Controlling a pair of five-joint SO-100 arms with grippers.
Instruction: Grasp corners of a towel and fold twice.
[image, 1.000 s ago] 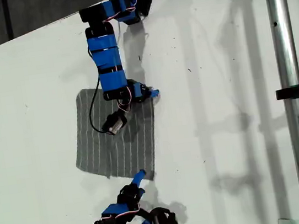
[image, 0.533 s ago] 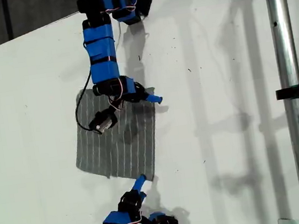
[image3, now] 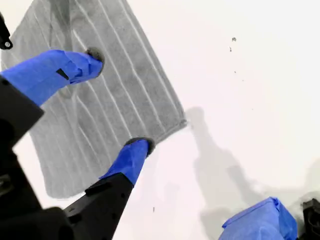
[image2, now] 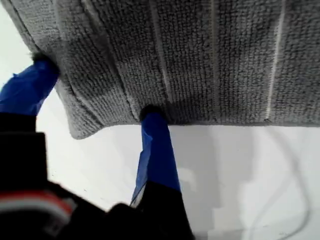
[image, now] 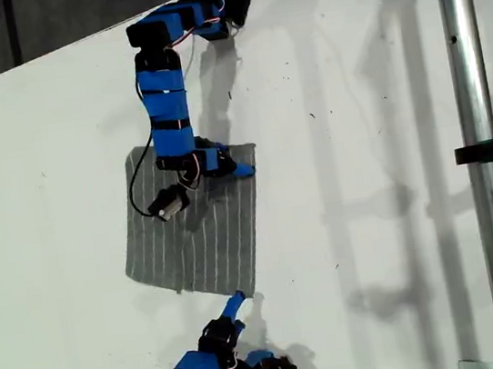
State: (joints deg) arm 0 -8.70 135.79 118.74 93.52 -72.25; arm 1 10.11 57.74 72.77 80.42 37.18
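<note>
Table (image: 359, 132), white, fills the exterior view, with a metal pole (image: 471, 116) down the exterior view's right.

Towel (image: 199, 237), grey with pale stripes, lies flat and unfolded on the table, left of centre in the exterior view. No fold made yet. The stripes run from the far edge to the near edge.

Two blue arms are in view. One comes in from the far side and bends over the towel. The other sits at the near side, just off the near edge.

My second gripper (image3: 118, 100) is on the near arm. It points toward the exterior view's top, roughly along the stripes. The jaws are apart: one finger over the cloth, the other at the near edge. It holds nothing, and contact with the cloth can't be confirmed. The near right corner (image3: 181, 121) lies just beside its fingertips.

My first gripper (image2: 95, 87) is on the far arm, jaws apart and empty. One fingertip meets the far edge and the other sits just beyond the side edge. The far right corner (image2: 75, 132) lies between the two fingers.

Judgement: this is the pre-grasp stage on the two right-hand corners. The first gripper looks better lined up because its corner is already between the fingers. The second needs to reach a bit further right. Once both pinch, the fold likely carries toward the exterior view's left, with the crease running along the stripes.
</note>
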